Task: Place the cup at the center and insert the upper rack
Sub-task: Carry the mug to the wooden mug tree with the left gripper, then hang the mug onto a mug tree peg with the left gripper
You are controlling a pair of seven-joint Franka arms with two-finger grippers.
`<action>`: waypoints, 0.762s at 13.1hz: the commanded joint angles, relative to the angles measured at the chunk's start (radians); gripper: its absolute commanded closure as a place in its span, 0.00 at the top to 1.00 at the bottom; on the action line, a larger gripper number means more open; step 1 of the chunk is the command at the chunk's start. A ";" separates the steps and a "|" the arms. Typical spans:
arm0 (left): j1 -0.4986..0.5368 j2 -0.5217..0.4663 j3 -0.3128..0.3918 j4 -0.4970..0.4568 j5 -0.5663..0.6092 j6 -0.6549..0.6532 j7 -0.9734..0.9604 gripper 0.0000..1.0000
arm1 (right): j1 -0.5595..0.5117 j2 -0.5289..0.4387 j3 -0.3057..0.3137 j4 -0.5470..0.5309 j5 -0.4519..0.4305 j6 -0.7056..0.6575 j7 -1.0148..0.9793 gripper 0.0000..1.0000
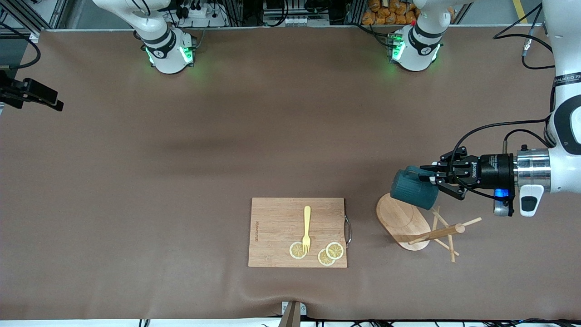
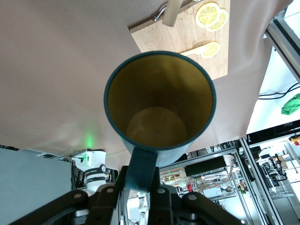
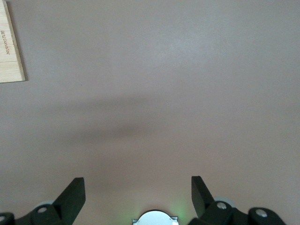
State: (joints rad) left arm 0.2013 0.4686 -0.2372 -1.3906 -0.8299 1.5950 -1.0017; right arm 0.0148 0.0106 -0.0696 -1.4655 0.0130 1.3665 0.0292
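Clamped tight on the loop handle by the left gripper (image 1: pixel 435 175), lower right of frame: teal ribbed cup (image 1: pixel 413 189), airborne over the upright mug tree (image 1: pixel 424 225). Looks rigid, chippable, glazed-slick; handle grip looks soundest. Waiting at left edge of frame, right gripper (image 3: pixel 138 191), fingers spread wide.

Cup (image 1: pixel 411 191): dark teal, ribbed, yellowish inside, hanging tipped on its side in the air over the rack's oval base. Upper rack (image 1: pixel 408 223): light wood, standing upright on the table, pole pointing up.
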 commanded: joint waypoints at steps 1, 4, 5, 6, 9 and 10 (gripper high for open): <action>0.013 0.037 -0.010 0.010 -0.046 -0.015 0.028 0.00 | -0.007 0.002 0.008 0.008 0.010 -0.007 0.014 1.00; 0.021 0.071 -0.008 0.015 -0.071 -0.015 0.048 0.00 | -0.007 0.002 0.008 0.008 0.010 -0.009 0.014 1.00; 0.032 0.082 -0.008 0.015 -0.074 -0.015 0.066 0.00 | -0.007 0.002 0.008 0.008 0.010 -0.007 0.014 1.00; 0.046 0.096 -0.008 0.015 -0.096 -0.015 0.083 0.00 | -0.007 0.002 0.008 0.008 0.010 -0.007 0.014 1.00; 0.050 0.130 -0.002 0.042 -0.126 -0.014 0.098 0.00 | -0.007 0.002 0.008 0.008 0.010 -0.007 0.014 1.00; 0.058 0.133 -0.002 0.045 -0.126 -0.014 0.101 0.00 | -0.009 0.002 0.008 0.008 0.010 -0.007 0.014 1.00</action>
State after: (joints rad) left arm 0.2467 0.5813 -0.2336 -1.3818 -0.9329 1.5952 -0.9095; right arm 0.0148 0.0106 -0.0689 -1.4655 0.0130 1.3661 0.0292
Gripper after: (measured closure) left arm 0.789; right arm 0.000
